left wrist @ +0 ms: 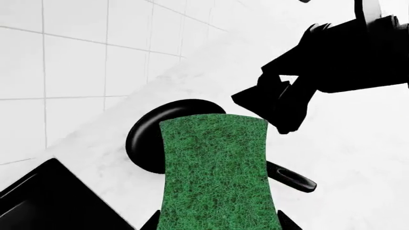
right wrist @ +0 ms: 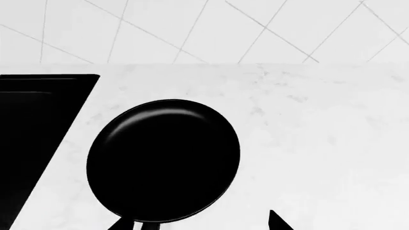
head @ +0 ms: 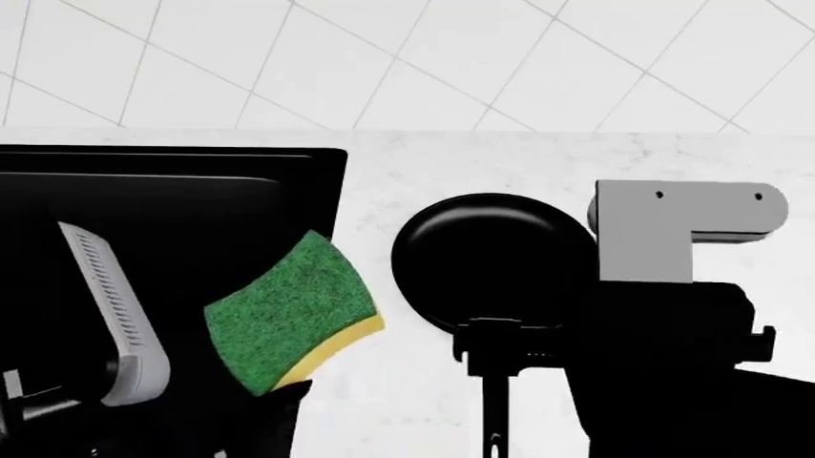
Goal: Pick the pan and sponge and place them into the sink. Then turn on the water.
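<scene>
Sponge (head: 290, 312) is clamped in your left gripper (head: 271, 396), lifted beside the sink (head: 178, 191) rim. Carry it over the basin before releasing. Right gripper (head: 510, 345) is open above the counter, not yet around the pan (head: 491, 258) handle.

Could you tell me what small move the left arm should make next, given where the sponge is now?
Probably carry the sponge a little further left, over the sink, then open. The left gripper holds it lifted, green face up, at the basin's right edge and partly over the counter. The pan sits on the counter, with the right gripper raised near its handle.
</scene>
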You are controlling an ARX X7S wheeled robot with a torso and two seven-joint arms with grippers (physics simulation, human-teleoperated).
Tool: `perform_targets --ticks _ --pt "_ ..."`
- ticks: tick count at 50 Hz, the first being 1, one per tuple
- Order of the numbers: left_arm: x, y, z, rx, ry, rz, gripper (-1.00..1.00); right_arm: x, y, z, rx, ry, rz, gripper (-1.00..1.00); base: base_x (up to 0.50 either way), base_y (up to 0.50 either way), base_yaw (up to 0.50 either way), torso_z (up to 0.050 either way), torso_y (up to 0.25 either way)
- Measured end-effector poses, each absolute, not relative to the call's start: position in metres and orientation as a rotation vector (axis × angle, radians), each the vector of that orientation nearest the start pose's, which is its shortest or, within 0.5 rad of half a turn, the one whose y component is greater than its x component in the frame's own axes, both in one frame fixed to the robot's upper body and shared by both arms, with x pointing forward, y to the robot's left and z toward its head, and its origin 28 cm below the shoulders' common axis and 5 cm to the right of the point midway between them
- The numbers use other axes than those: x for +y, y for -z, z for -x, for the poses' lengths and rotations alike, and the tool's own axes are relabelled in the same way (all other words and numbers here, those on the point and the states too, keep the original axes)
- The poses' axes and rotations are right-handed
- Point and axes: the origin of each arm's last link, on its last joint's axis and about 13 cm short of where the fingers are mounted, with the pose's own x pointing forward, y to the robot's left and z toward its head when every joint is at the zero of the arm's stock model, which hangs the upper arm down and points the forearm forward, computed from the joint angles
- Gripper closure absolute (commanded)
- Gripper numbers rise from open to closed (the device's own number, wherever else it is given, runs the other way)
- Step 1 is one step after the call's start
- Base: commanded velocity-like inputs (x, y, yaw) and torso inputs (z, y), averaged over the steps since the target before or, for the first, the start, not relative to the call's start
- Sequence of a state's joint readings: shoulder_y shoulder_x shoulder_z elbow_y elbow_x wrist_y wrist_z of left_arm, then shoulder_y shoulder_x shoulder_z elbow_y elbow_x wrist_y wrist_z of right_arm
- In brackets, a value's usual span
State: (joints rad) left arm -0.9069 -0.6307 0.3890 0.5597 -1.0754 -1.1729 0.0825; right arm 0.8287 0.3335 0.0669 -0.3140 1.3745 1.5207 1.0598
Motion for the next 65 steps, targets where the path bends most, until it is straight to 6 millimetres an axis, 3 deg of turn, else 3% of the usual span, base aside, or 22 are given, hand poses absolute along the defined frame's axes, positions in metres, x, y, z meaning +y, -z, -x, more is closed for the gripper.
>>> perform_targets --ticks 38,63,64,65 --pt "0.239 -0.237 -0.253 0.161 0.78 -0.272 1.0 -0.083 -0.192 -0.297 0.644 -0.002 0.085 -1.0 0.0 0.0 0.0 0.0 0.0" --pt "0.244 -0.237 -0.252 0.168 0.769 -0.274 1.0 -0.07 -0.167 -0.3 0.707 -0.001 0.0 -1.0 0.0 0.0 0.0 0.0 0.0" --pt "0.244 -0.237 -0.252 0.169 0.769 -0.275 1.0 -0.07 -0.167 -0.3 0.706 0.001 -0.002 1.0 0.0 0.0 0.0 0.0 0.0" --pt "0.244 -0.237 -0.252 0.17 0.768 -0.275 1.0 -0.07 -0.167 -0.3 0.704 0.006 -0.004 1.0 0.01 0.0 0.0 0.0 0.0"
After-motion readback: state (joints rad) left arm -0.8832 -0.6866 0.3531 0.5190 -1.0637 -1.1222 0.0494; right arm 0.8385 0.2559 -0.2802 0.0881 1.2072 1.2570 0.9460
